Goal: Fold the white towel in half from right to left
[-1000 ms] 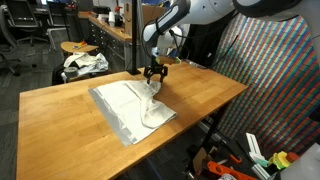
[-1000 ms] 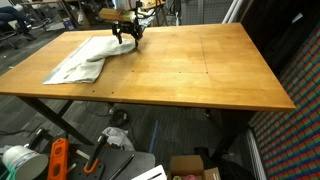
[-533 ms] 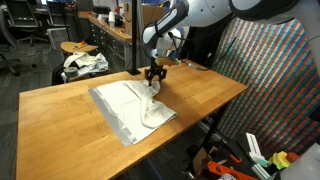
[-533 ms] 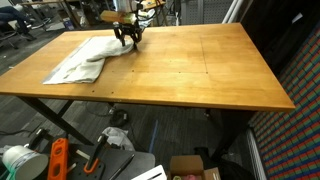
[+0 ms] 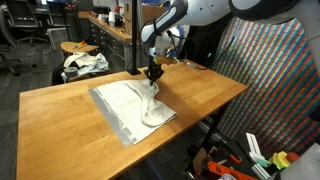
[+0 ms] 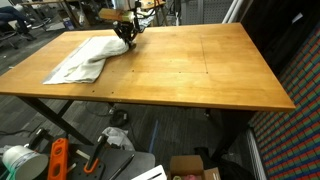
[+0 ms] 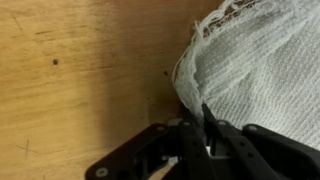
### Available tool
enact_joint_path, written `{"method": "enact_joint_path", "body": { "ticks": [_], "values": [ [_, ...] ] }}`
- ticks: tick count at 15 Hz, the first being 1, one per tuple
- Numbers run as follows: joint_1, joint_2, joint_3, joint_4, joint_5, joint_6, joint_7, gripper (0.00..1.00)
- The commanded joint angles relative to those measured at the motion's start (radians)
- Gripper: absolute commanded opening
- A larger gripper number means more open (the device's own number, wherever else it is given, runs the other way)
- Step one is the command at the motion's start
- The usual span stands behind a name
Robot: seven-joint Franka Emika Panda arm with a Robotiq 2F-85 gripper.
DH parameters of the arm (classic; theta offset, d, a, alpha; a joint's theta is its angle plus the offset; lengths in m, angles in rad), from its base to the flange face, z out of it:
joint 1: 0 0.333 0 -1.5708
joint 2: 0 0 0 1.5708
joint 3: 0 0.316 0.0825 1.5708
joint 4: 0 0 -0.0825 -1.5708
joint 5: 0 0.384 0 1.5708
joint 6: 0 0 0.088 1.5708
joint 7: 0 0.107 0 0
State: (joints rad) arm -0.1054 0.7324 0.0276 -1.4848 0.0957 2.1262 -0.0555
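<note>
The white towel (image 5: 128, 106) lies spread on the wooden table (image 5: 55, 112), with one side bunched up into a raised fold. In both exterior views the gripper (image 5: 153, 76) stands at the towel's far corner, pointing straight down onto it. From the opposite side the towel (image 6: 82, 62) looks crumpled, and the gripper (image 6: 127, 37) is at its end near the table's back edge. In the wrist view the black fingers (image 7: 186, 138) are pressed together, with the woven edge of the towel (image 7: 262, 70) pinched between them. The gripper (image 7: 197, 128) is shut on that edge.
A mottled cloth bundle (image 5: 84, 63) sits on a round stool beyond the table. A colourful patterned panel (image 5: 272, 72) stands beside the table. Bare wood (image 6: 205, 65) stretches away from the towel. An orange tool (image 6: 58, 158) and boxes lie below.
The gripper's fingers have closed from wide open onto the towel's edge. The arm has stayed in the same spot over the corner.
</note>
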Motion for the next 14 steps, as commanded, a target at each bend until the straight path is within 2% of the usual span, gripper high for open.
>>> {"method": "enact_joint_path", "body": {
  "ticks": [1, 6, 14],
  "values": [
    [0.011, -0.031, 0.010, 0.005, 0.026, -0.012, 0.005, 0.15],
    [0.044, -0.114, 0.020, -0.042, 0.027, 0.024, 0.035, 0.18],
    [0.125, -0.208, 0.047, -0.090, 0.029, 0.036, 0.090, 0.16]
  ]
}}
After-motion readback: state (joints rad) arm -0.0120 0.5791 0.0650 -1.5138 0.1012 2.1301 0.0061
